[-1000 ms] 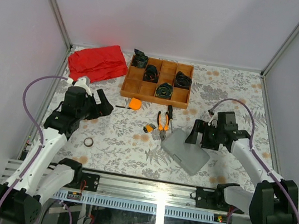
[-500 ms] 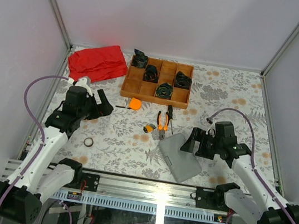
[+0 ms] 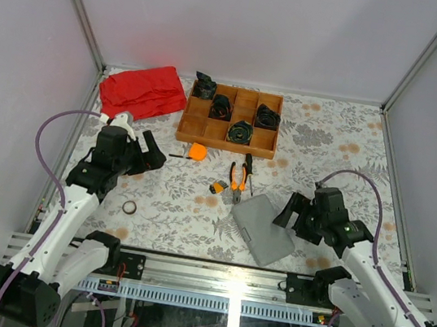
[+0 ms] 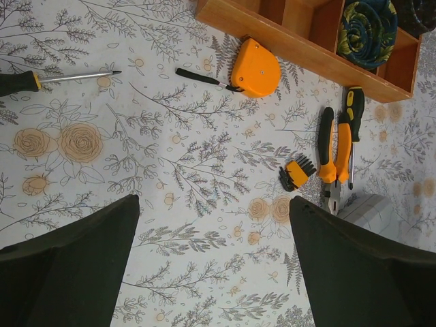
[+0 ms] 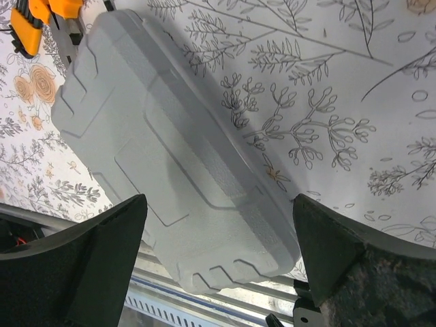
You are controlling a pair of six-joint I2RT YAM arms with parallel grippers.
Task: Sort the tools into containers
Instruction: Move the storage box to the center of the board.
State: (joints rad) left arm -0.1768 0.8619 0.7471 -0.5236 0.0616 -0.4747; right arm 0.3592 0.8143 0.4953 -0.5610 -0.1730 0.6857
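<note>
Top external view takes in the whole floral table point(image 3: 344, 149). The closed grey tool case point(image 3: 265, 228) lies at about 5 o'clock from centre, near the front edge. The orange-handled pliers point(image 3: 238, 176) and a black-and-yellow screwdriver point(image 3: 248, 170) lie just beyond its far corner, at 11 o'clock. A small yellow-grey piece point(image 3: 218, 187) sits at 9 o'clock of the pliers, and the round orange tape measure point(image 3: 197, 151) lies farther off at 10 o'clock. Only this view shows the thin black ring point(image 3: 129, 208), alone at 8 o'clock beside the left arm, and the red cloth point(image 3: 140, 90) in the far left corner. It alone also shows the full wooden tray point(image 3: 230, 120) at 12 o'clock, with black coiled bundles point(image 3: 240, 132) in its compartments.

Left wrist view adds a second screwdriver point(image 4: 54, 79), well apart at 9 o'clock of the tape measure in that frame; the overhead camera does not show it clearly. The left gripper point(image 4: 212, 201) hangs over the floral surface with jaws spread wide, holding and touching nothing.

Right wrist view alone shows the case's moulded lid up close, shut and slanting from 11 to 5 o'clock. The right gripper point(image 5: 219, 201) stands above the case's near half, jaws spread wide to either side. Nothing is clamped, and whether the fingers brush the case cannot be told.
</note>
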